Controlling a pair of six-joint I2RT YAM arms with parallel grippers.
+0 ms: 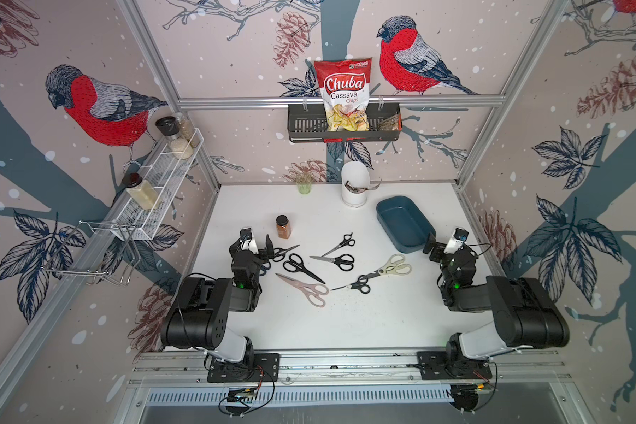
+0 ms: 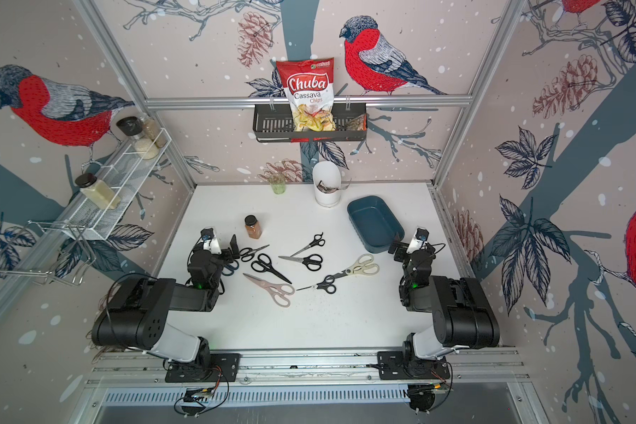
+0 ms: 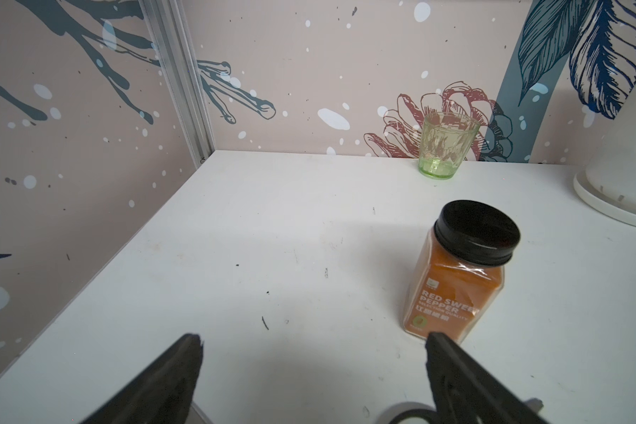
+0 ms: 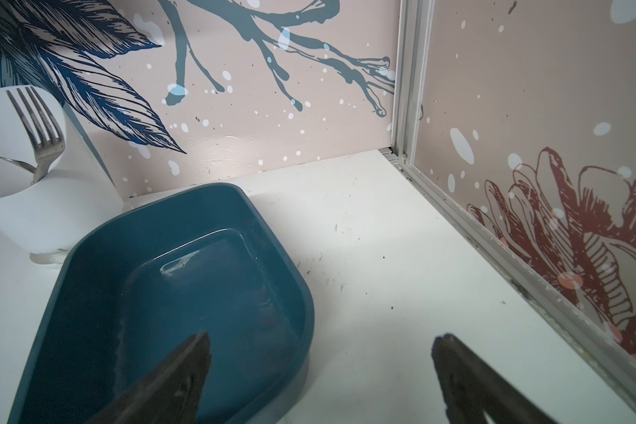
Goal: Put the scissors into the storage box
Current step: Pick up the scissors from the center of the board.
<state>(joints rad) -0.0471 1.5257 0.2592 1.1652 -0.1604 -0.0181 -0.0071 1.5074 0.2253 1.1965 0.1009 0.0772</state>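
Nearest, pink shears [image 1: 302, 286] lie flat on the table [image 1: 346, 323], tips far-left; the other scissors [image 1: 342, 261] scatter beyond, mostly pointing left. The left end effector [image 3: 311, 341] and right end effector [image 4: 322, 337] gape, holding nothing. Farthest, the box [image 1: 404, 224] sits right, long axis slanting far-left to near-right.

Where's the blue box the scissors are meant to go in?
In both top views the teal storage box sits empty at the far right of the table, beside the white utensil holder; the cream-handled shears are the closest scissors.
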